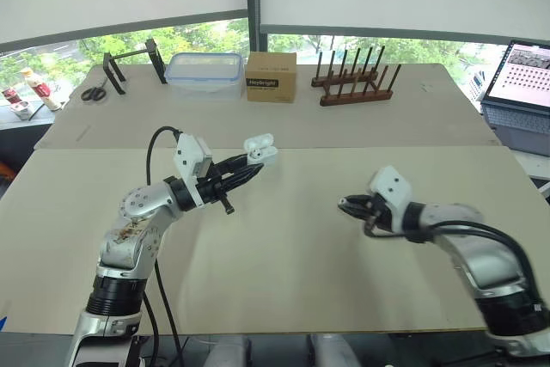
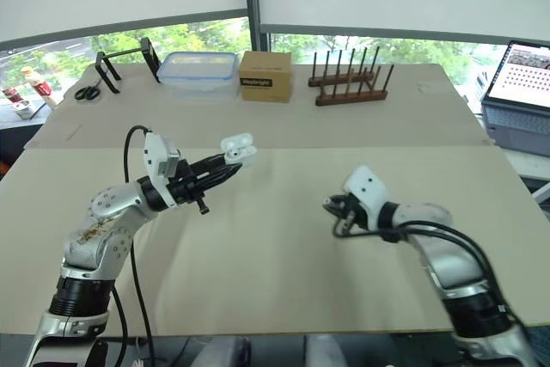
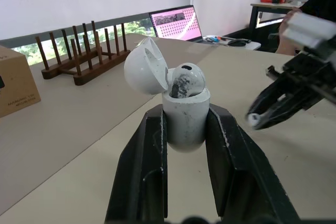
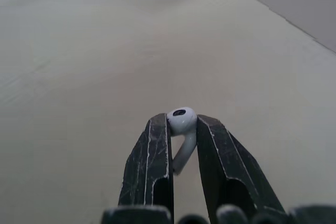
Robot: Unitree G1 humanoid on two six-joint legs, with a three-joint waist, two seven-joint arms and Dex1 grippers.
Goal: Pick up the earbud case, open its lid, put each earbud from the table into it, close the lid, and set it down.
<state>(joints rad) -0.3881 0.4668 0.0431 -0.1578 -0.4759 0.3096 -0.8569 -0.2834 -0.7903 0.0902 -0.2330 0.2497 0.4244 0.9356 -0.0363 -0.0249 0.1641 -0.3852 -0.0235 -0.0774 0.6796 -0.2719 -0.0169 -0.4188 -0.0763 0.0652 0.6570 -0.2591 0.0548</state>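
The brown cardboard box (image 1: 271, 76) carries a label reading "HeyBright".

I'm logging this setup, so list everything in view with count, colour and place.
earbud case: 1, white, lid open, in left hand
seated earbud: 1, white, in case
held earbud: 1, white, in right hand
scissors: 1, black, far left
stand: 1, black, beside scissors
container: 1, clear, blue-rimmed, far edge
box: 1, brown, beside container
peg rack: 1, wooden, right of box
laptop: 1, pinkish screen, far right
hands: 2, black-fingered, both shut
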